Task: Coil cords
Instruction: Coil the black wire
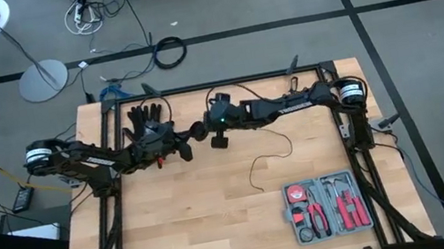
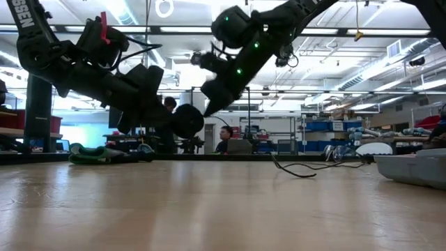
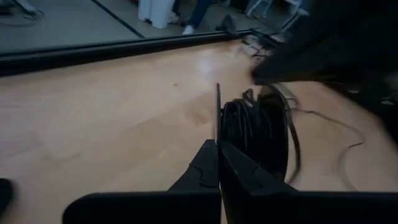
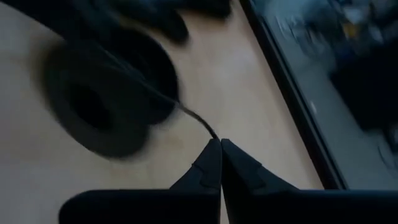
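Cords (image 1: 272,145) are what you are working on: one thin black wire with a round black disc (image 1: 197,131) at its end. You can see the disc held up off the table (image 1: 211,224), between the two grippers and just beside the black glove (image 1: 146,116) that lies by the table's far rail. In the low view the disc (image 2: 186,120) hangs clear of the wood.

Your left gripper (image 1: 182,142) sits on the glove side of the disc with its fingers pressed together; in its wrist view the closed fingertips (image 3: 217,147) pinch the disc's thin rim (image 3: 218,112), with wound wire (image 3: 249,134) beside it.

Your right gripper (image 1: 205,129) sits on the disc's other side, fingers likewise closed. In its wrist view the tips (image 4: 217,144) nip the wire (image 4: 196,118) close to where it leaves the disc (image 4: 102,99).

From there the loose wire trails across the table away from the disc toward the open tool case (image 1: 328,207), ending in a curl short of it.
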